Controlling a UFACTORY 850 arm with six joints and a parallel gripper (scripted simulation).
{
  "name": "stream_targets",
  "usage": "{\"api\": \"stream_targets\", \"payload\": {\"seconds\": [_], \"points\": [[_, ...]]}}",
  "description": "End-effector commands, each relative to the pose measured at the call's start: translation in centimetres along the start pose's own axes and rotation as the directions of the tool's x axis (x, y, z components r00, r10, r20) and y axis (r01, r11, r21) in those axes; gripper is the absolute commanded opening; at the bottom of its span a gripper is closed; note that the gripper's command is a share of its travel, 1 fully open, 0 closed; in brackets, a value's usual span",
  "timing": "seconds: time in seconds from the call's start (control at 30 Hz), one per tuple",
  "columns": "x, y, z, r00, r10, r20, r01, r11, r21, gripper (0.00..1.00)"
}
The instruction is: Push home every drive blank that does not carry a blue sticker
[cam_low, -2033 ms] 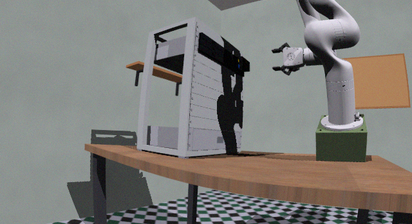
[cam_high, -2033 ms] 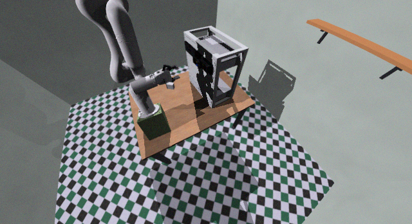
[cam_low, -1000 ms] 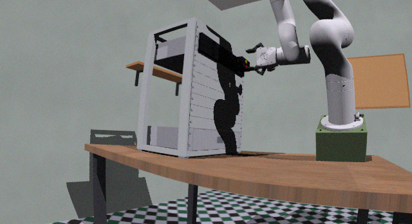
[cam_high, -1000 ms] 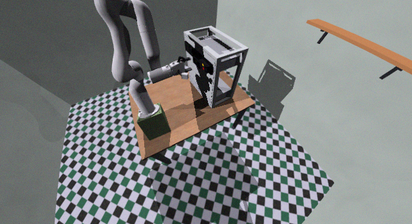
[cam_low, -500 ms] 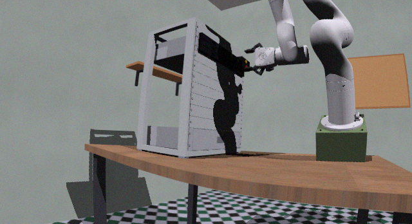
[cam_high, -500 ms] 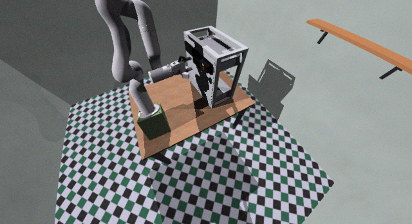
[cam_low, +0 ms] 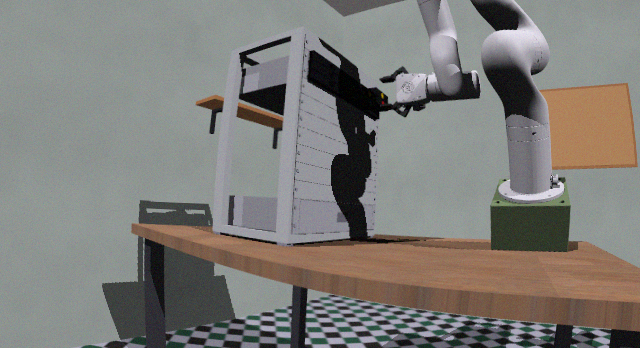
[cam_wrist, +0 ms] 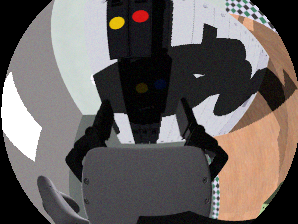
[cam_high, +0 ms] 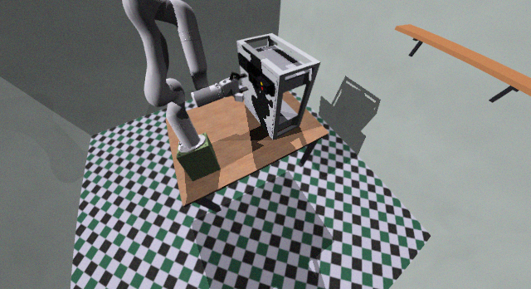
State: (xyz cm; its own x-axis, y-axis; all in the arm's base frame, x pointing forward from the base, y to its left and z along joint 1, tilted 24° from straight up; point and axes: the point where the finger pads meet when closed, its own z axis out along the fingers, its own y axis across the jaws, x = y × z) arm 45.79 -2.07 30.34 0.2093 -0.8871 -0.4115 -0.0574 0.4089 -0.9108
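The white rack (cam_high: 308, 68) (cam_low: 295, 138) stands on the wooden table (cam_high: 224, 127) (cam_low: 400, 273). Its black storage chassis (cam_low: 345, 85) sits near the top of the front. In the wrist view, two blanks carry a yellow sticker (cam_wrist: 117, 23) (cam_high: 261, 83) and a red sticker (cam_wrist: 140, 15) (cam_low: 382, 102). Closer to the camera, two shadowed blanks carry a dull yellow sticker (cam_wrist: 141, 87) and a blue sticker (cam_wrist: 160, 84). My gripper (cam_high: 241, 88) (cam_low: 391, 95) (cam_wrist: 144, 106) is open and empty. It points straight at the chassis front, with its fingers on either side of the shadowed pair. I cannot tell whether it touches them.
The arm's green base block (cam_high: 199, 156) (cam_low: 530, 223) stands on the table's near corner. A wall shelf (cam_high: 465, 56) (cam_low: 240, 110) and a cork board (cam_low: 590, 125) hang on the walls. The rack's shadow falls on the wall behind the table.
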Motion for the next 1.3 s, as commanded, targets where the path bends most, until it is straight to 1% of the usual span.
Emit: {"api": "stream_targets", "payload": {"seconds": [0.0,0.9,1.1,1.27], "points": [[0.0,-0.1,0.0,1.000,-0.001,0.000,0.001,1.000,0.001,1.00],[0.1,-0.1,0.0,1.000,-0.001,0.000,0.001,1.000,0.001,1.00],[0.6,-0.2,0.0,1.000,-0.001,0.000,0.001,1.000,0.001,1.00],[2.2,-0.7,0.0,1.000,-0.001,0.000,0.001,1.000,0.001,1.00]]}}
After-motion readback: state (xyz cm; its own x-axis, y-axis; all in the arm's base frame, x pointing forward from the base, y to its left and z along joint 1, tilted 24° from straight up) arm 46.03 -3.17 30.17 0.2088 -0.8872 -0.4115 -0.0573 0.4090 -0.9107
